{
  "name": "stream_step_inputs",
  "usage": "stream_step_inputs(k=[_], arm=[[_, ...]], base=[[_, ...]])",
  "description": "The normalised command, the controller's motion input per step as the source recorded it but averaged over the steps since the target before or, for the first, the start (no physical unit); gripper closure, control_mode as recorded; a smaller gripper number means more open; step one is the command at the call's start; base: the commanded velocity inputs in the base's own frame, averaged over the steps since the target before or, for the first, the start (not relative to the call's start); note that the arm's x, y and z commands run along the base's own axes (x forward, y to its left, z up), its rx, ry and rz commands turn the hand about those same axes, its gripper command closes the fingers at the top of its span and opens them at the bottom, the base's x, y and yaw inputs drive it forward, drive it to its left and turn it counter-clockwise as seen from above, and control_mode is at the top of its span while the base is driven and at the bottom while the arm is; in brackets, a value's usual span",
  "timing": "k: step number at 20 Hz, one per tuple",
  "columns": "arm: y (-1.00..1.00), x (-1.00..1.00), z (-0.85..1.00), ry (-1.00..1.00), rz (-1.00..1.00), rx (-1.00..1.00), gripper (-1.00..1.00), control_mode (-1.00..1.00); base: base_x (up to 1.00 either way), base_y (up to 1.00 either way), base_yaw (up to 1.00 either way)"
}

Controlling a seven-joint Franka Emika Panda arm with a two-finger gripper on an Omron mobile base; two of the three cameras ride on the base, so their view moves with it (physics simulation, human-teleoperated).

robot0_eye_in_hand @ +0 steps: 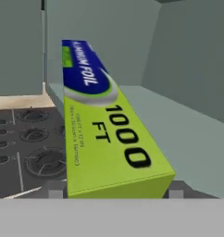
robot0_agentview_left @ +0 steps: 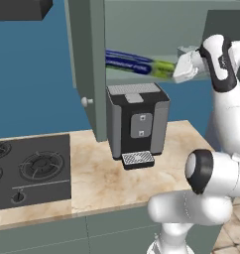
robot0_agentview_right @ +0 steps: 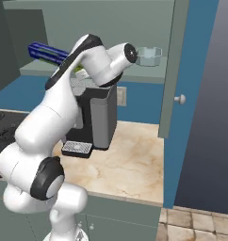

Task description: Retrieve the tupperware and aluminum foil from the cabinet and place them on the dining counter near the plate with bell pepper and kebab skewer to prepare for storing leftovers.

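Observation:
The aluminum foil [robot0_eye_in_hand: 104,134], a long dark-blue carton with a lime-green end, is held above the lower shelf of the open cabinet [robot0_agentview_left: 87,64]. In the left base view the aluminum foil [robot0_agentview_left: 137,62] points its green end at my gripper [robot0_agentview_left: 175,74]. My gripper [robot0_eye_in_hand: 116,192] is closed on the carton, with one fingertip [robot0_eye_in_hand: 56,192] on each side of the green end. The tupperware [robot0_agentview_right: 149,55], a pale translucent tub, sits on the same shelf to the right of my arm. Only the blue tip of the aluminum foil [robot0_agentview_right: 47,52] shows past my arm.
A dark coffee machine [robot0_agentview_left: 137,121] stands on the beige worktop [robot0_agentview_left: 117,178] right under the shelf. A black hob [robot0_agentview_left: 28,168] lies to its left. The cabinet's doors [robot0_agentview_right: 175,66] stand open on both sides of my arm.

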Motion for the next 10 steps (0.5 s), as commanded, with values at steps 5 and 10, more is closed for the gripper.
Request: stream_step_inputs(k=[5,10], arm=[[-0.14,-1.0,0.01,0.21,-0.21,-0.03,1.0,-1.0],[-0.26,-1.0,0.26,0.36,-0.12,-0.1,1.0,-1.0]], base=[[0.0,0.0,0.0],[0.0,0.0,0.0]])
